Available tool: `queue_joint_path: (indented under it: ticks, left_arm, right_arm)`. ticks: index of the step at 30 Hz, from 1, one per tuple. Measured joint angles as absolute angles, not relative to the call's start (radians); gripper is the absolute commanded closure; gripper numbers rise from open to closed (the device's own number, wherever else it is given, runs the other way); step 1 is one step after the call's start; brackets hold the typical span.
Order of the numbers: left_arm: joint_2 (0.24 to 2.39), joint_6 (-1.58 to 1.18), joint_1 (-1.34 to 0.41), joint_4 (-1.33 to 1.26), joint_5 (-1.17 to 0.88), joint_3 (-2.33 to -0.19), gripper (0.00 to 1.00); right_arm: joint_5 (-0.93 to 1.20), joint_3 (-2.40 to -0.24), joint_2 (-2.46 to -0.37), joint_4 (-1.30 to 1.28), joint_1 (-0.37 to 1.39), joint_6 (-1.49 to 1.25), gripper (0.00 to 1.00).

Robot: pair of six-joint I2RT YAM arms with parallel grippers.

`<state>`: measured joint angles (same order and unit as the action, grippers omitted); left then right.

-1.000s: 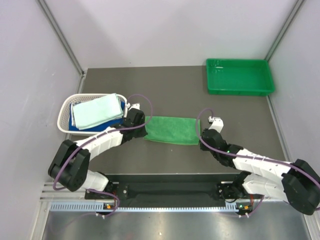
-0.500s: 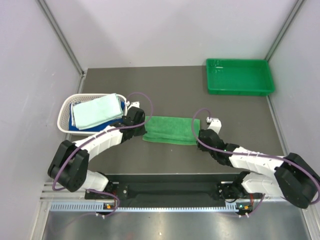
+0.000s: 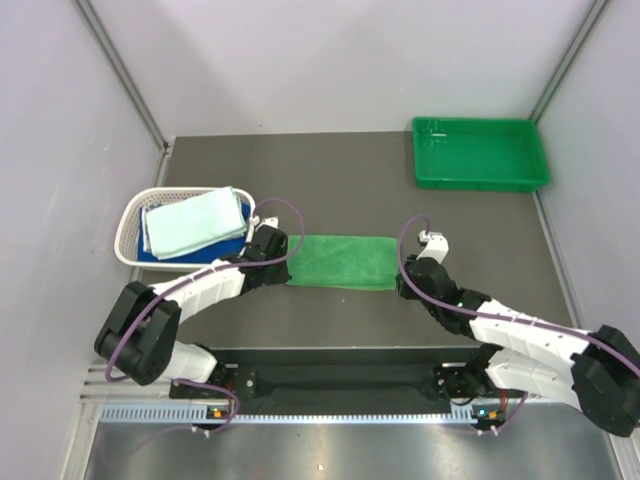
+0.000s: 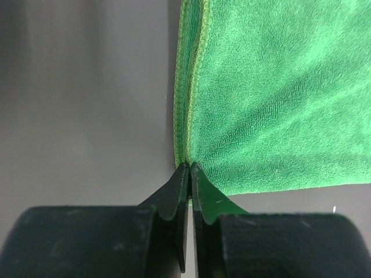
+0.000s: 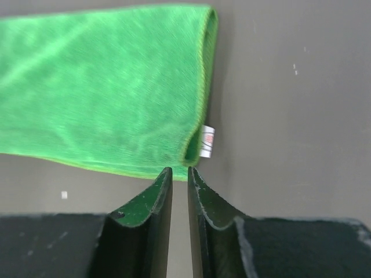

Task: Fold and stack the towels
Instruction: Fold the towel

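My left gripper (image 4: 189,167) pinches a corner of the green towel (image 3: 343,261). I cannot tell if the barely parted right gripper (image 5: 179,169) holds its corner, so that end may slip.

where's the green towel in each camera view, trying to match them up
Top external: the green towel lies flat at the middle of the table.
Left wrist: the towel fills the upper right, one corner pinched in the left end effector.
Right wrist: the towel fills the upper left.
Shared landmark: the dark grey table surface under it.
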<state>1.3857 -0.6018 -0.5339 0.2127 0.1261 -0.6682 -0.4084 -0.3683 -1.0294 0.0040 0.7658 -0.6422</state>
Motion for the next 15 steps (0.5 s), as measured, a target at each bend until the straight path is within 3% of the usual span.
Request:
queue_joint_path:
  ticks: [4, 15]
  left_arm:
    - [1.38, -0.602, -0.534, 0.212, 0.113, -0.661, 0.67]
    - [1.332, -0.596, -0.533, 0.248, 0.159, -0.745, 0.53]
  right_arm:
    - [-0.401, -0.41, -0.991, -0.028, 0.766, -0.628, 0.78]
    - [-0.376, -0.527, -1.259, 0.044, 0.766, -0.581, 0.81]
